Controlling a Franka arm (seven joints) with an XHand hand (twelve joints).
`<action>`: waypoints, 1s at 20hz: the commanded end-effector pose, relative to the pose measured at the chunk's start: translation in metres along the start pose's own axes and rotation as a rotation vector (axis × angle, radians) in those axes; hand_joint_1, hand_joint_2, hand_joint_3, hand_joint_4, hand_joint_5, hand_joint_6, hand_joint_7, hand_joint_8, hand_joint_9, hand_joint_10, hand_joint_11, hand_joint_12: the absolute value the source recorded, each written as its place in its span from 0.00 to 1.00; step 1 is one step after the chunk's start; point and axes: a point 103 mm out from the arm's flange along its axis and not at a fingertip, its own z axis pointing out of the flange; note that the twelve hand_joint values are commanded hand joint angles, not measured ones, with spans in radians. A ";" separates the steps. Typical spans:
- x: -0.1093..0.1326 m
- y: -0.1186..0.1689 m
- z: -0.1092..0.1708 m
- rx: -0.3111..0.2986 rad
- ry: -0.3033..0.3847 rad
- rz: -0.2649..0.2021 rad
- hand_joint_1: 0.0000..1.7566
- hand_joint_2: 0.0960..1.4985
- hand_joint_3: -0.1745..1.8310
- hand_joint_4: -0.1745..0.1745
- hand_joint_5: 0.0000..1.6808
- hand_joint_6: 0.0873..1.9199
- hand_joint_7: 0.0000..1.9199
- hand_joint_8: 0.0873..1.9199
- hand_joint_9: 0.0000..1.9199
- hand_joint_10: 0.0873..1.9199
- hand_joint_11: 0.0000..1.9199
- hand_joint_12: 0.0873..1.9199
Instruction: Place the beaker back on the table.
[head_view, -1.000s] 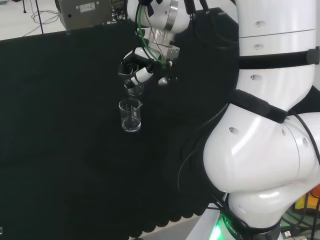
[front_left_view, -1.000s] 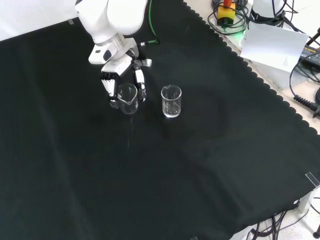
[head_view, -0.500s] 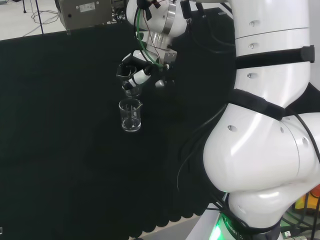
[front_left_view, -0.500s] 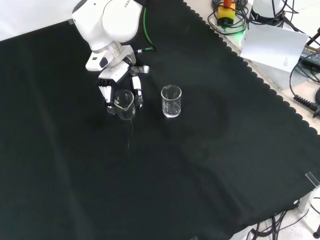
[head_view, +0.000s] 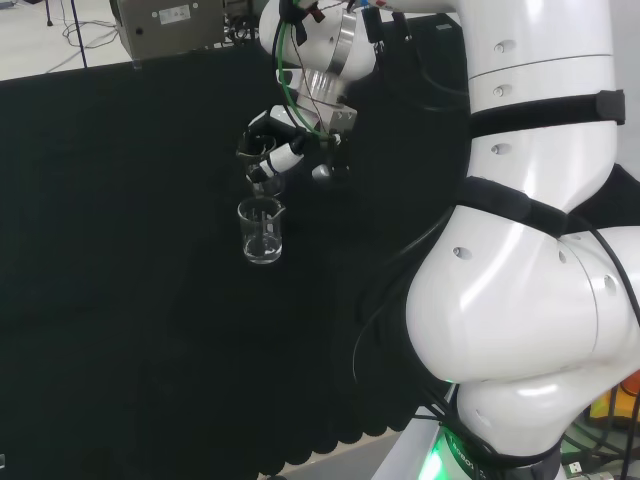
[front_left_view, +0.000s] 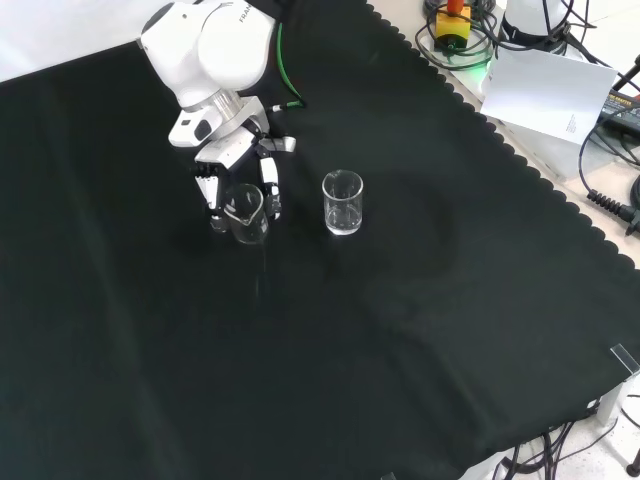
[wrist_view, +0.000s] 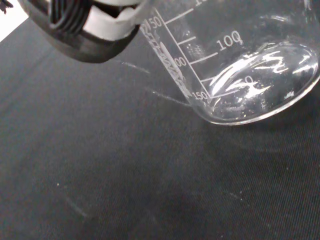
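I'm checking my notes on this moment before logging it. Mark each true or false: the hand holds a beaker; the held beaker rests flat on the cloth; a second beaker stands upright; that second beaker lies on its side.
1. The hand holds a beaker. True.
2. The held beaker rests flat on the cloth. False: the wrist view shows it tilted, its base off the cloth.
3. A second beaker stands upright, apart from the hand. True.
4. The second beaker lies on its side. False: it stands upright.
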 end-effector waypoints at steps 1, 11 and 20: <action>-0.004 -0.003 0.003 0.016 -0.003 0.003 0.78 0.68 0.00 0.31 0.71 0.32 0.68 0.27 0.79 0.00 0.70 0.33; -0.011 -0.016 0.004 0.072 -0.052 0.026 0.67 0.62 0.00 0.59 0.50 0.37 0.44 0.27 0.62 0.00 0.36 0.58; -0.012 -0.025 -0.006 0.099 -0.075 0.046 0.61 0.58 0.00 0.39 0.26 0.34 0.25 0.33 0.46 0.00 0.16 0.69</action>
